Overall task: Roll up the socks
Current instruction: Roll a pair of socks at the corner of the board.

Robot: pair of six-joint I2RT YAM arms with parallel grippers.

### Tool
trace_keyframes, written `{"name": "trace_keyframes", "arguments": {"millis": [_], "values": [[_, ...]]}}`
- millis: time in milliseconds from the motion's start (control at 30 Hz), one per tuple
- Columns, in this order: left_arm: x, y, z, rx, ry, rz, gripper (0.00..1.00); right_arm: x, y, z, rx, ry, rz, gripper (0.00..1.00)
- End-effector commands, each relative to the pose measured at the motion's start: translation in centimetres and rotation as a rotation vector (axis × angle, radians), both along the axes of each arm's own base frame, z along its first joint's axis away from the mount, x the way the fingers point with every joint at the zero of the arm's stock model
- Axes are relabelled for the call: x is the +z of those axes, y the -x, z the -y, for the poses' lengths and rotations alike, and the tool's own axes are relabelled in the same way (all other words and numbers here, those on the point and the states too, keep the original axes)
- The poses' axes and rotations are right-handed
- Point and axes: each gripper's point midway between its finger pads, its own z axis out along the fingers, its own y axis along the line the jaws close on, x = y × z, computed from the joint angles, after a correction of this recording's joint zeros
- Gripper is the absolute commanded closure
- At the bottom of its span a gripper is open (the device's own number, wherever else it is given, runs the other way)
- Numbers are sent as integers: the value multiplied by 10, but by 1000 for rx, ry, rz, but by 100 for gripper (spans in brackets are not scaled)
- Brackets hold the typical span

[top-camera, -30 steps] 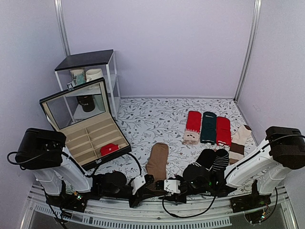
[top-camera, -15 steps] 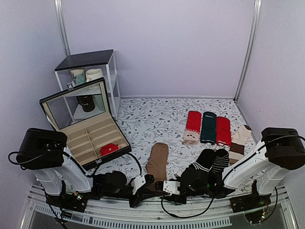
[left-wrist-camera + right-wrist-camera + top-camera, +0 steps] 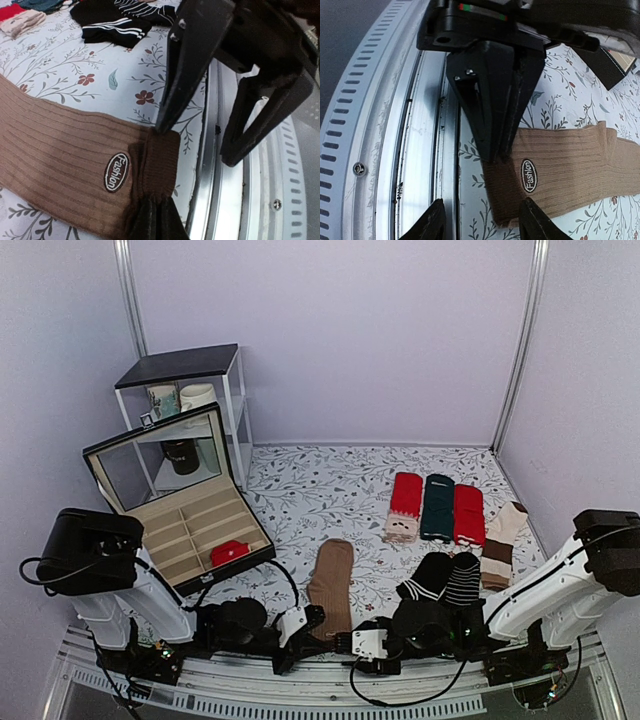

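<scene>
The left claw (image 3: 152, 222) is clamped on a cuff corner of the socks (image 3: 60, 150), bunching the knit there. The right claw (image 3: 195, 145) stands apart just beside it, one tip at the cuff edge, the other over the metal rail (image 3: 220, 210). The socks are plain tan-brown ribbed knit with an oval label (image 3: 116, 172), and they lie as a flat strip on the flowered desk (image 3: 320, 490), cuff nearest the arms.

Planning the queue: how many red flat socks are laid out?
2, flanking the dark green sock: left red sock, right red sock. More may lie stacked underneath.
</scene>
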Motion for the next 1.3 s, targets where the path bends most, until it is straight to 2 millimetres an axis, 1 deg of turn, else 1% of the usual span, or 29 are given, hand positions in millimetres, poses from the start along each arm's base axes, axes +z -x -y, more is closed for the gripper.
{"name": "trace_keyframes", "arguments": {"millis": [0, 100, 167, 333, 467, 567, 633, 667, 700, 733, 767, 800, 867, 967, 1033, 1067, 1100, 1133, 1200, 1267], "values": [[-70, 8, -48, 5, -291, -82, 100, -3, 5, -4, 39, 37, 34, 50], [-70, 8, -48, 2, -294, -84, 100, -11, 6, -5, 48, 62, 37, 50], [-71, 9, -47, 0, -295, -86, 100, -14, 3, -6, 33, 72, 45, 50], [-72, 9, -46, -5, -297, -87, 100, -32, -2, -2, 12, 127, 54, 52], [-72, 9, -47, -3, -300, -90, 100, -40, 0, 5, -6, 151, 25, 58], [-73, 9, -47, -6, -302, -90, 100, -49, -4, 13, -45, 191, 14, 63], [-73, 9, -47, -6, -302, -91, 100, -56, -4, 17, -62, 220, -8, 69], [-73, 9, -47, -6, -302, -91, 100, -59, -3, 19, -63, 235, -18, 74], [-72, 9, -47, -6, -300, -90, 100, -61, -4, 19, -78, 246, -25, 85], [-72, 9, -48, -4, -298, -88, 100, -64, -5, 19, -97, 256, -37, 94], [-70, 8, -48, 1, -293, -85, 100, -68, -5, 20, -104, 273, -46, 98], [-68, 7, -48, 6, -286, -80, 100, -69, -5, 19, -115, 280, -57, 100], [-60, 3, -48, 22, -259, -62, 98, -73, -5, 18, -142, 286, -106, 100], [-39, -5, -46, 53, -192, -8, 84, -71, -7, 19, -196, 267, -192, 100], [-21, -11, -44, 69, -132, 45, 78, -69, -8, 21, -218, 244, -241, 100], [-14, -13, -44, 67, -111, 66, 77, -68, -8, 21, -230, 228, -276, 100], [-4, -15, -43, 69, -78, 95, 71, -69, -7, 22, -246, 217, -322, 100], [6, -14, -40, 48, -52, 133, 69, -69, -7, 22, -258, 207, -360, 100], [14, -11, -37, 19, -44, 193, 66, -71, -3, 20, -258, 207, -442, 100], [21, -8, -31, -3, -44, 264, 65, -71, 1, 18, -251, 210, -525, 100]]}}
